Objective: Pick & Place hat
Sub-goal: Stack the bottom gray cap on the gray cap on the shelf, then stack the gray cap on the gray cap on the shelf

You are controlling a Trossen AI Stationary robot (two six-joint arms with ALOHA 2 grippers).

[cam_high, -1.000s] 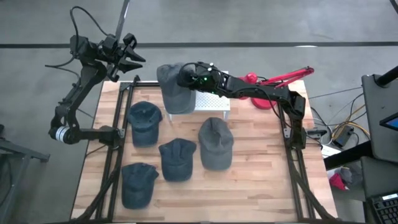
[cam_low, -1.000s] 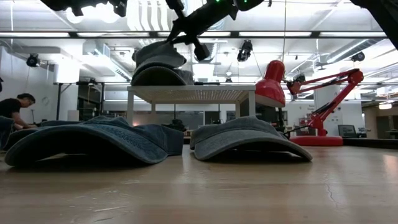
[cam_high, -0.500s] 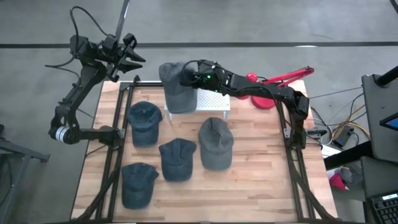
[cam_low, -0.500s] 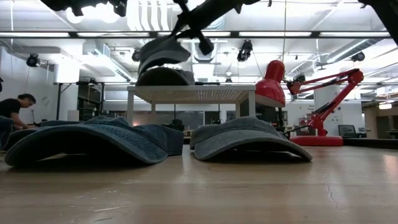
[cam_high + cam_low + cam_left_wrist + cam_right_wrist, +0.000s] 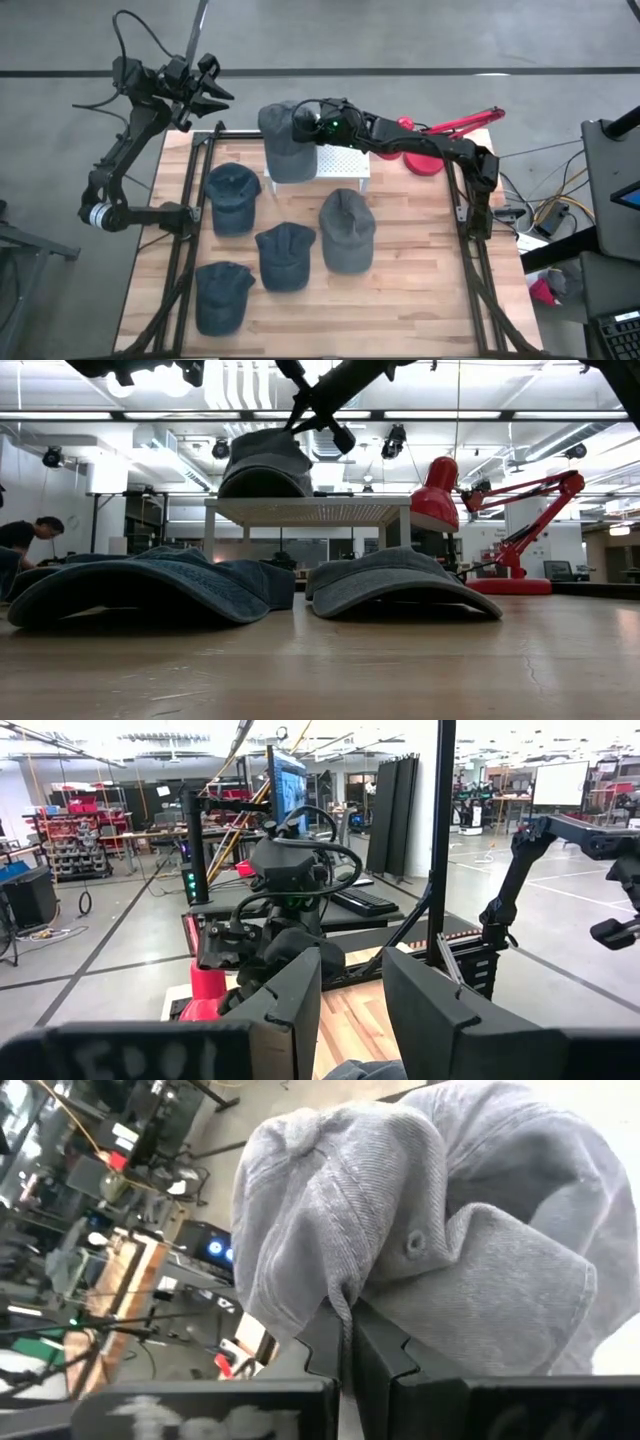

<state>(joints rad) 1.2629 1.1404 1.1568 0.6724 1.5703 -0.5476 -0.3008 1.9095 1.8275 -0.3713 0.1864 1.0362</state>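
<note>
A grey hat (image 5: 283,150) sits over the left part of a white perforated stand (image 5: 345,165) at the table's far middle. In the low view the hat (image 5: 265,465) stands dome up, its lower edge on the stand's top (image 5: 350,510). My right gripper (image 5: 299,125) reaches in from the right and is shut on the hat's crown. Several dark blue hats (image 5: 233,198) (image 5: 285,255) (image 5: 347,230) lie flat on the wooden table. My left gripper (image 5: 350,1010) waits raised beyond the table's far left corner (image 5: 205,92), open and holding nothing. My right gripper pinches a raised fold of the grey hat's crown cloth (image 5: 338,1295) between its two shut fingers, close to the top button (image 5: 413,1242). The fingers come from the table's right, slanting down. The hat hangs from the fold with its lower edge (image 5: 262,494) down on the stand.
A red desk lamp (image 5: 425,150) stands at the far right beside the stand, under my right arm. Another blue hat (image 5: 222,297) lies near the front left. Black frame rails (image 5: 190,230) run along both table sides. Bare wood shows at the near right.
My right gripper has rolled a little while staying shut on the hat. The hat's raised, tipped-up part has come down, so it now stands as one dome on the stand, and it has shifted slightly toward the table's right.
</note>
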